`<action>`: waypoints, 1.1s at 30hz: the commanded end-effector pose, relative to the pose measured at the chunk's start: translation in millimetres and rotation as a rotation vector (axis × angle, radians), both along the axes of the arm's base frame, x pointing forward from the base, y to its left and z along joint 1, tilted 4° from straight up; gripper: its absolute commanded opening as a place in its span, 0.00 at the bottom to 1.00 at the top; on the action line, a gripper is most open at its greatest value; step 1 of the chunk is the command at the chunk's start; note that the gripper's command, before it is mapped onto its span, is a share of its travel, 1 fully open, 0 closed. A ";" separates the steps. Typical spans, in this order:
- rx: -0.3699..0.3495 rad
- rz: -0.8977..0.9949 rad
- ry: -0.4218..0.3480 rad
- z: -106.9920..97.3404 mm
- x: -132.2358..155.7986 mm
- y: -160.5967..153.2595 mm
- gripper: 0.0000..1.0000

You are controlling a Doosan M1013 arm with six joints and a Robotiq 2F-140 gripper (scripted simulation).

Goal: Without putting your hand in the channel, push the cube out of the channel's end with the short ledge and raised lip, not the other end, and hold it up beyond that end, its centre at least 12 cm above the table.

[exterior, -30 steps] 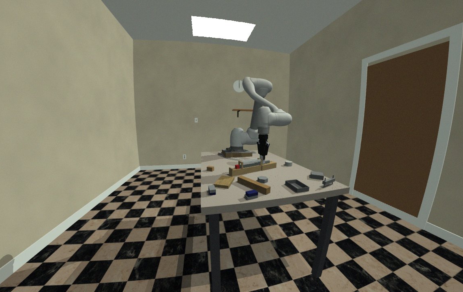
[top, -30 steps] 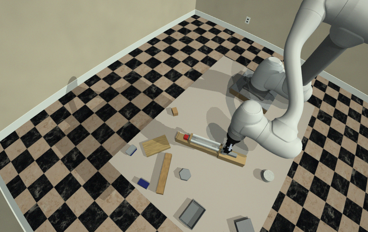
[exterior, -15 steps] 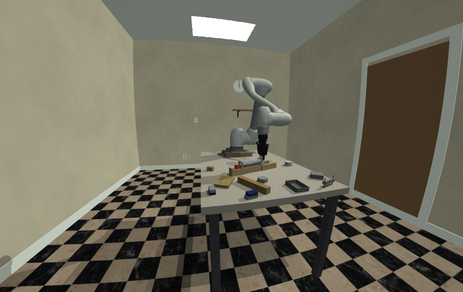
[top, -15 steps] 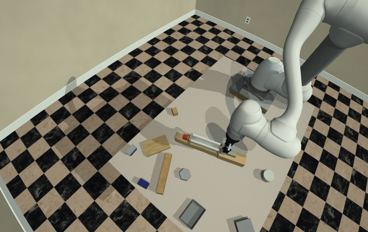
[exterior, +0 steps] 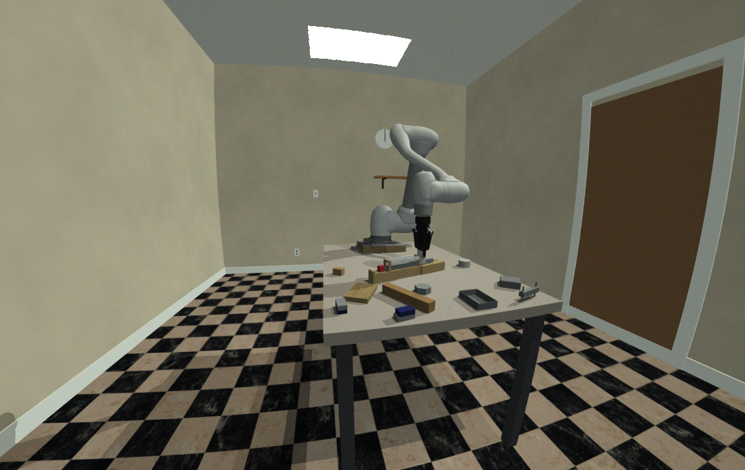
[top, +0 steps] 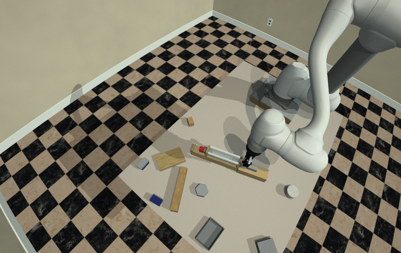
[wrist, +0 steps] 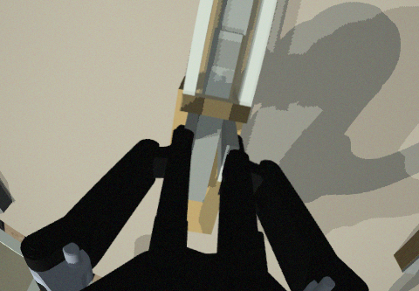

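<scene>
The channel [top: 222,153] [exterior: 403,262] [wrist: 204,24] has pale rails on a long wooden base [top: 254,172] and lies across the table's middle. The red cube [top: 201,149] [exterior: 380,268] sits at the channel's left end, on the short ledge by the raised lip. My gripper [top: 246,162] [exterior: 422,248] [wrist: 209,120] hangs over the right end, outside the rails. It is shut on a grey stick [wrist: 201,181], which reaches forward into the channel. The cube is out of sight in the wrist view.
On the table lie a wooden board [top: 169,158], a long plank [top: 178,188], a grey hexagon [top: 201,189], a grey cylinder [top: 290,191], a small wooden cube [top: 190,121], a grey tray [top: 209,233], a blue block [top: 156,199] and a grey pad [top: 142,163].
</scene>
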State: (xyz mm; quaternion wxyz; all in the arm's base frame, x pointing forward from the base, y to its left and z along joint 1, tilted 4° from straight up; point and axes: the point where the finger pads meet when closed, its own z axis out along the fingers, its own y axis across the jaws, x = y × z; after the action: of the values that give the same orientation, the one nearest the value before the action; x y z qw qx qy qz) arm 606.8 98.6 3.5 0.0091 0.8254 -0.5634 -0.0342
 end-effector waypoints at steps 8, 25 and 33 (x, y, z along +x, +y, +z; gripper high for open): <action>0.000 0.000 0.000 0.1 0.0 0.0 0.00; 0.000 0.000 0.000 0.1 0.0 0.0 0.23; 0.000 0.000 0.000 0.1 0.0 0.0 0.23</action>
State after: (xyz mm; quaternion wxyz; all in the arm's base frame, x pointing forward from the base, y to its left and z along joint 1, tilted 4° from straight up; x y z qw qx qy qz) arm 606.8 98.6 3.5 0.0091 0.8254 -0.5634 -0.0342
